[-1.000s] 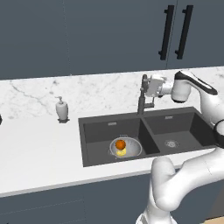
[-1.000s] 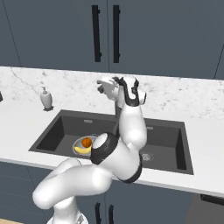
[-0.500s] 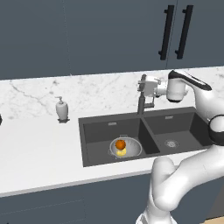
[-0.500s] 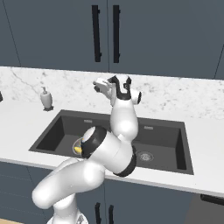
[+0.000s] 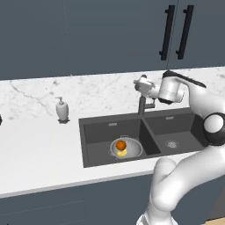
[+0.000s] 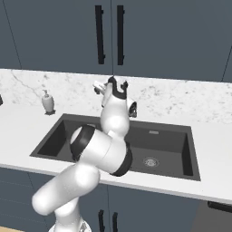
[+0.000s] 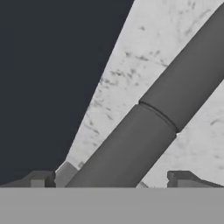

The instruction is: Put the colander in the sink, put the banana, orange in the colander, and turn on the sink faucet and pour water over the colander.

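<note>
With the colander (image 5: 126,148) already sitting in the left basin of the sink (image 5: 99,132), holding the orange (image 5: 121,144) and banana (image 5: 122,153), the faucet step is in hand: the hand (image 5: 141,84), its fingers spread either side of the sink faucet (image 7: 148,131), must next work the lever.

The sink faucet (image 7: 148,131) presents a smooth, matt dark grey metal tube with a fine seam ring, set against a white marble-look backsplash (image 5: 35,145) with faint grey veining. The sink (image 5: 101,132) is matt, near-black and uniform, and the colander (image 5: 132,151) at 6 o'clock of its left basin reads as silver-grey metal. The cabinet fronts (image 6: 172,36) are flat matt blue-grey with glossy black handles (image 6: 99,34).
</note>
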